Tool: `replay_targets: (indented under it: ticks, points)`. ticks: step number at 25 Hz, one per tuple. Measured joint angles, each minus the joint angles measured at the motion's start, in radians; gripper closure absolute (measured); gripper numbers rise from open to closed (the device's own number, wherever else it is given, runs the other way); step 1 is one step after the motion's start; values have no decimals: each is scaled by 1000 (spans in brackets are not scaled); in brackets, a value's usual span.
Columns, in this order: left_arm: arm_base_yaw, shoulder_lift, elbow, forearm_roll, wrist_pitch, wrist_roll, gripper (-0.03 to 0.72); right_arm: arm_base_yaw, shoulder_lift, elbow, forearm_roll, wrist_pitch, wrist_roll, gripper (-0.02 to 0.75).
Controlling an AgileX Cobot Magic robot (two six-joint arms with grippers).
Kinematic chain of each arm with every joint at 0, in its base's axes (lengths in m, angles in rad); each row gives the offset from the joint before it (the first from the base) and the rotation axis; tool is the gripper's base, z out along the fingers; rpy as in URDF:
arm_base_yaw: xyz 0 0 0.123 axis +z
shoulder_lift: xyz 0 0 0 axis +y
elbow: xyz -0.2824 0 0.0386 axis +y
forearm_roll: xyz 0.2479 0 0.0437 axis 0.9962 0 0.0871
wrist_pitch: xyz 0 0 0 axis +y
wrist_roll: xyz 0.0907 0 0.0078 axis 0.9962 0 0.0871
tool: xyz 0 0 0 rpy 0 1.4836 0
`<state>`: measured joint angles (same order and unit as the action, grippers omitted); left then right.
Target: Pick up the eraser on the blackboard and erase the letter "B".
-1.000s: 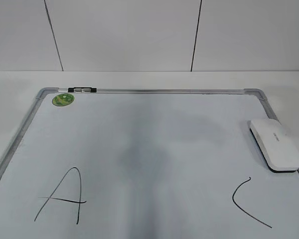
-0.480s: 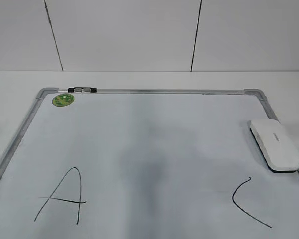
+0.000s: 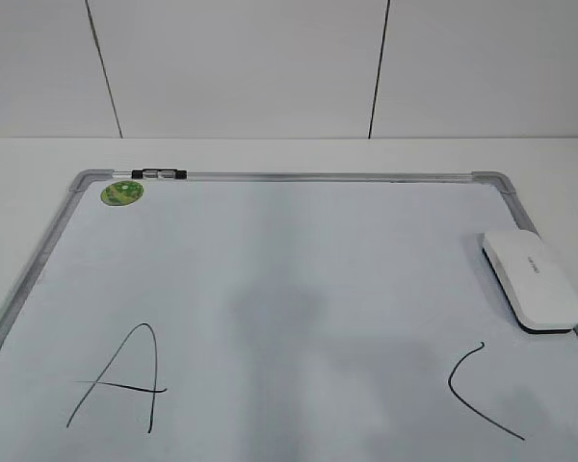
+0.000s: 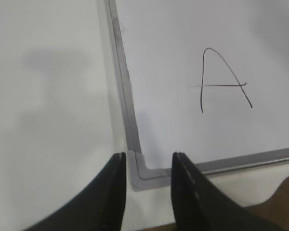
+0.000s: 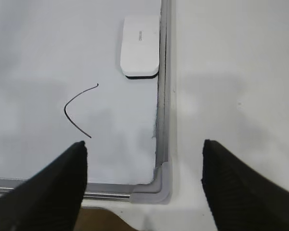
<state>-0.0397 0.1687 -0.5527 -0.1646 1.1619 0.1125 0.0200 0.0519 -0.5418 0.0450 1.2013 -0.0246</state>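
Erasing apparently done; no "B" is seen.

The eraser (image 3: 533, 280) is laid on the blackboard (image 3: 270, 250) by its right edge; the right claw (image 5: 143, 185) is spread, the left claw (image 4: 144, 185) slightly parted.

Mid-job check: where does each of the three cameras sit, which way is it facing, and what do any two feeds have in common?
Exterior: from the near edge, slanting down across the white dry-erase blackboard toward the wall; no robot parts show.
Left wrist: above the board's near-left corner, facing the black handwritten "A"; left gripper jaws narrowly apart.
Right wrist: above the near-right corner, facing the white plastic oblong eraser and "C"; right gripper jaws wide.
Shared: exterior and right wrist both show the eraser.
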Motion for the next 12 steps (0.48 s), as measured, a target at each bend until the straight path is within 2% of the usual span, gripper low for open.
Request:
replay_targets:
  ticks: [7,12]
  points:
    - [0,-143,28,18,-45,2,448,0,-70,17,0,0,-2,166]
    - [-2,-156,30,22,-47,2,448,0,-70,43,-13,-35,-6,166]
